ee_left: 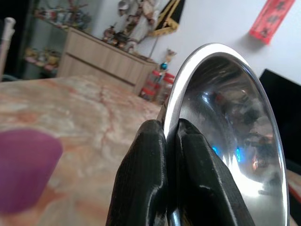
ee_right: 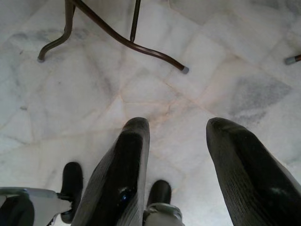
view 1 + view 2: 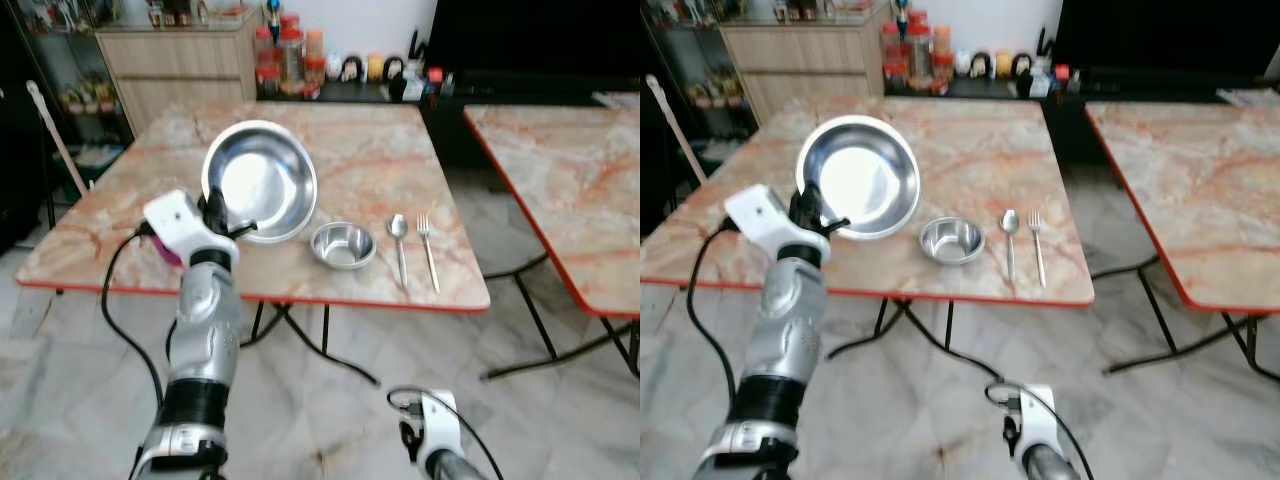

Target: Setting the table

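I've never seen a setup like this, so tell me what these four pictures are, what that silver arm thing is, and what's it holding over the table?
It is a humanoid robot setting a table. Two pictures come from cameras in its head, looking down; the other two come from cameras on its wrists, looking along its black fingers.

The left gripper is shut on the rim of a large steel plate, held tilted over the marble-patterned table. The left wrist view shows the two fingers pinching that rim.

On the table lie a small steel bowl, a spoon and a fork, side by side near the front edge.

The right gripper hangs idle and open, over the tiled floor.
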Motion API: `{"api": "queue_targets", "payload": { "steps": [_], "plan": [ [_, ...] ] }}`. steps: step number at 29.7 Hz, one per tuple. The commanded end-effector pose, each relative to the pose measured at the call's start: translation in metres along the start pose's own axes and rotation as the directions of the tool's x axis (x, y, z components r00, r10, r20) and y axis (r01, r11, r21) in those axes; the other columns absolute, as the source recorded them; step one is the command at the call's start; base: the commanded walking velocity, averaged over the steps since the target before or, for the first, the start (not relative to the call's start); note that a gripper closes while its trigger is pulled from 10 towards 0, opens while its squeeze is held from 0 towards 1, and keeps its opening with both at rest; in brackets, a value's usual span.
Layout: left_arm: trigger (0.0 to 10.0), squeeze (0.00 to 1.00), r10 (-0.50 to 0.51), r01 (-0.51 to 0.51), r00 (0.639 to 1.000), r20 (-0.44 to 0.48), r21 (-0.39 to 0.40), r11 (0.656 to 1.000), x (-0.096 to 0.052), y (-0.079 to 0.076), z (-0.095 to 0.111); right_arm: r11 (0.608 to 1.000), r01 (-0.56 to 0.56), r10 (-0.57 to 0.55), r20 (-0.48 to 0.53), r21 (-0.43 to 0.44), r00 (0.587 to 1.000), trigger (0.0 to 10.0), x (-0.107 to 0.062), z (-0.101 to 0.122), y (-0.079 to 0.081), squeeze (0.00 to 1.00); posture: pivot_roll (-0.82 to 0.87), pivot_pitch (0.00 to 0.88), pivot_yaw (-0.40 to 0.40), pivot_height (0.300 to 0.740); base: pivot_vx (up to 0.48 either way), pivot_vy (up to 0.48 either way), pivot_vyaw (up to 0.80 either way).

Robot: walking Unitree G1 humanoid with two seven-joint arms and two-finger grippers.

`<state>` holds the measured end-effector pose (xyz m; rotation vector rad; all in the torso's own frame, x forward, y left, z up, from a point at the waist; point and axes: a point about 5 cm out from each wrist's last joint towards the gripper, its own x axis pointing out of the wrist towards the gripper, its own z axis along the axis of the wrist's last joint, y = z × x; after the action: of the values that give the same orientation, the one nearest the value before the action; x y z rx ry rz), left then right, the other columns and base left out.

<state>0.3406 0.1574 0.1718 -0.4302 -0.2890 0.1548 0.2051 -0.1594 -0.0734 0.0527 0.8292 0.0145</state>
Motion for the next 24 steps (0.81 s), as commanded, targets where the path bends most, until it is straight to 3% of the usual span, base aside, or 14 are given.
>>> {"api": "queue_targets", "payload": {
  "steps": [1, 4, 14, 24],
  "plan": [
    [10.0, 0.00, 0.003, -0.003, 1.000, -0.030, 0.017, 1.000, -0.003, 0.001, -0.007, 1.000, 0.021, -0.021, 0.005, 0.004, 1.000, 10.0, -0.001, 0.001, -0.007, 0.00, 0.08, 0.000, -0.010, 0.740, 0.000, -0.472, 0.00],
    [10.0, 0.00, 0.038, -0.035, 0.998, -0.047, 0.054, 0.998, -0.007, 0.017, -0.011, 1.000, 0.020, -0.020, 0.007, 0.007, 1.000, 10.0, -0.001, 0.001, -0.007, 0.00, 0.08, 0.000, -0.009, 0.740, 0.000, -0.472, 0.00],
    [10.0, 0.00, 0.071, -0.070, 0.997, -0.013, 0.056, 0.996, -0.008, 0.028, -0.004, 1.000, 0.013, -0.013, 0.008, 0.004, 1.000, 10.0, 0.000, 0.001, -0.005, 0.00, 0.09, 0.000, -0.008, 0.740, 0.000, -0.472, 0.00],
    [10.0, 0.00, 0.090, -0.090, 0.996, 0.001, 0.062, 0.994, -0.025, 0.045, -0.010, 1.000, 0.013, -0.013, 0.014, 0.002, 1.000, 10.0, 0.000, 0.002, -0.006, 0.00, 0.09, 0.000, -0.011, 0.740, 0.000, -0.470, 0.00]
  ]
}}
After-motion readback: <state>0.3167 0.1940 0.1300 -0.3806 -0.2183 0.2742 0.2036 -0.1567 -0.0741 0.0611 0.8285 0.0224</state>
